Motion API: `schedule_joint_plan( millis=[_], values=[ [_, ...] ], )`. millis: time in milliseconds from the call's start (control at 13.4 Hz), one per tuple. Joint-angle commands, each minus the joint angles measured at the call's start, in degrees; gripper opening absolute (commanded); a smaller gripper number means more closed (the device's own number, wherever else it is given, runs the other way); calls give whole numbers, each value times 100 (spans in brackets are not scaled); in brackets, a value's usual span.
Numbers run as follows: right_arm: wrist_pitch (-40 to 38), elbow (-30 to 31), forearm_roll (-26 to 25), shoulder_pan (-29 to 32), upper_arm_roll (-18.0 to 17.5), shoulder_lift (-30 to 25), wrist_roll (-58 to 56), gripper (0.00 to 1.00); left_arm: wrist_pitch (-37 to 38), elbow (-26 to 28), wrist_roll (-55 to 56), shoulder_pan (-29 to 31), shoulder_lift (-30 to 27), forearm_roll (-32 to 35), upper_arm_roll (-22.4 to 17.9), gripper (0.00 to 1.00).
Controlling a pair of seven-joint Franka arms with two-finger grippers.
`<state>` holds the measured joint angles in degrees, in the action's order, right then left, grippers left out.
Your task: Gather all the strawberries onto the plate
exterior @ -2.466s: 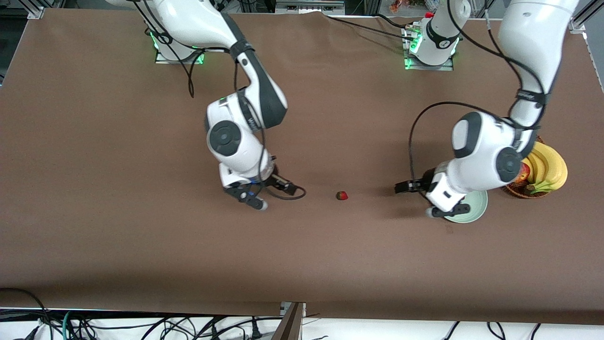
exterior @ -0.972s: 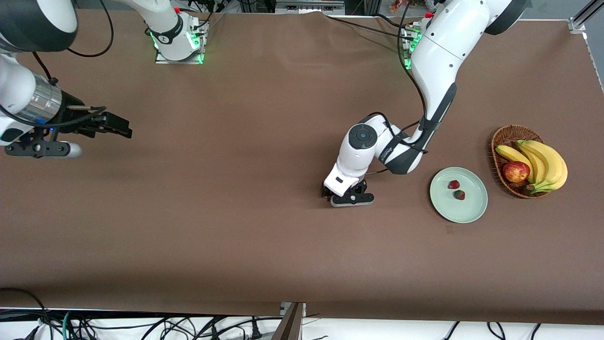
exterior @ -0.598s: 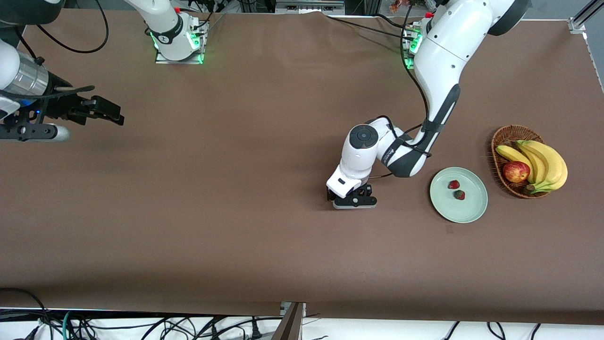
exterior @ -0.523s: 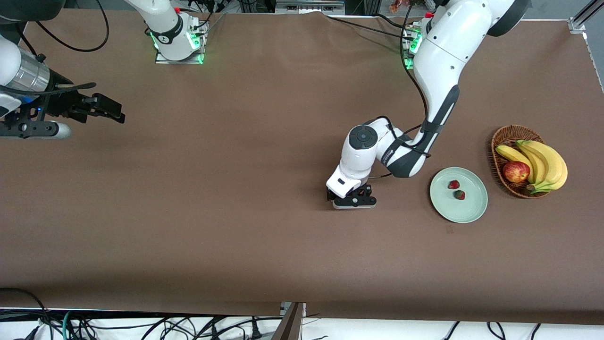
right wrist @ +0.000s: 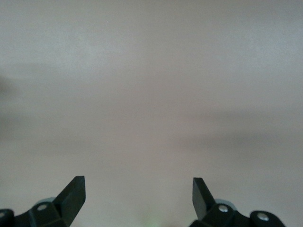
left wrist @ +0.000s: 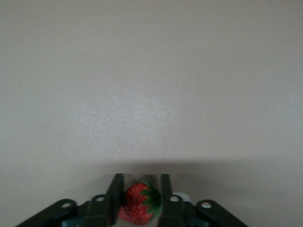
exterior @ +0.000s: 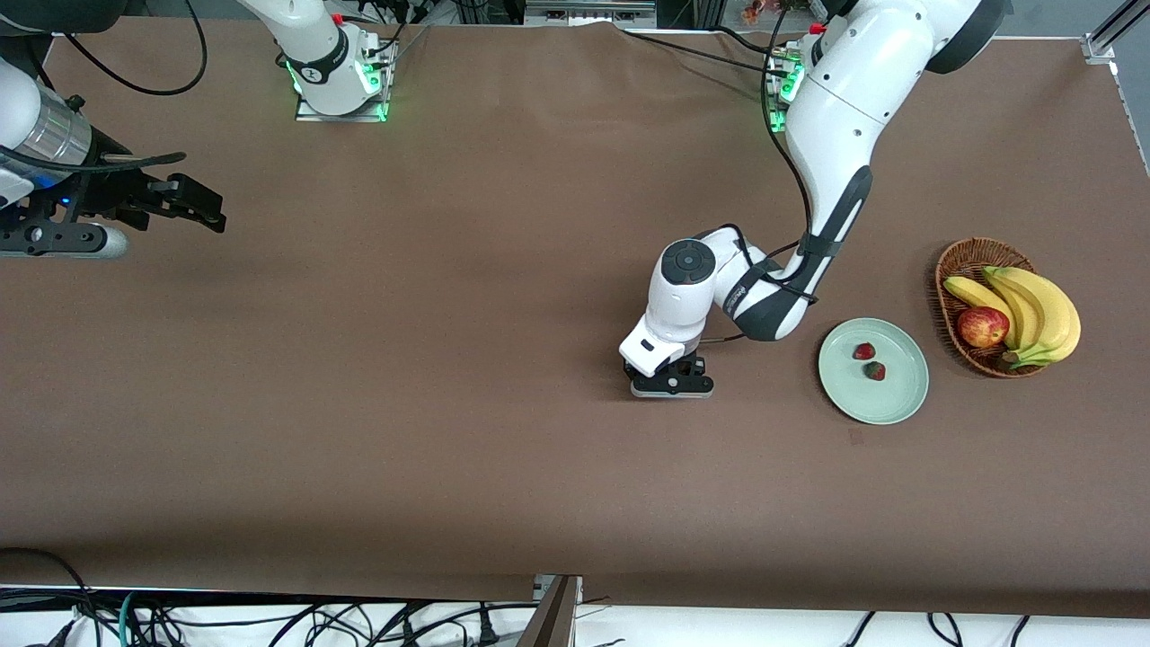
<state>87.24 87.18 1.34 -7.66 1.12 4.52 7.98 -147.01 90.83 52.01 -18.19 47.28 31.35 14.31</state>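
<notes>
- my left gripper [exterior: 672, 385] is down at the tabletop [exterior: 449, 431], near the middle, and its jaws are clamped on the third strawberry [left wrist: 138, 204]; the left wrist view shows the berry pinched between the two dark fingers [left wrist: 114, 195], green top toward one of them.
- the front view hides that berry under the gripper, so i trust the wrist camera for the hold.
- the plate [exterior: 898, 406] sits toward the left arm's end of the tabletop, well apart from the gripper, with two strawberries [exterior: 870, 361] already lying in it, close together.
- just past the plate is the wicker basket [exterior: 954, 266] with bananas [exterior: 1042, 310] and an apple [exterior: 981, 326]; none of that is mine to touch.
- the right gripper [exterior: 135, 225] waits over the right arm's end of the tabletop, jaws wide apart and empty.
- to do this step well, i judge: lift straight up first, so the berry does not drag on the brown cover, and keep the squeeze gentle since the fruit looks soft.
- then carry it across and come down low over a bare part of the plate, clear of the two berries, before letting go, so it does not roll over the shallow rim.
</notes>
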Motion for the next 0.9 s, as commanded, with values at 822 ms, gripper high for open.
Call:
schedule_joint_plan(
  millis=[822],
  values=[
    [417, -70, -99, 71, -130, 67, 19, 100, 2869, 93, -5415, 3001, -1274, -181, 1388, 17]
  ],
)
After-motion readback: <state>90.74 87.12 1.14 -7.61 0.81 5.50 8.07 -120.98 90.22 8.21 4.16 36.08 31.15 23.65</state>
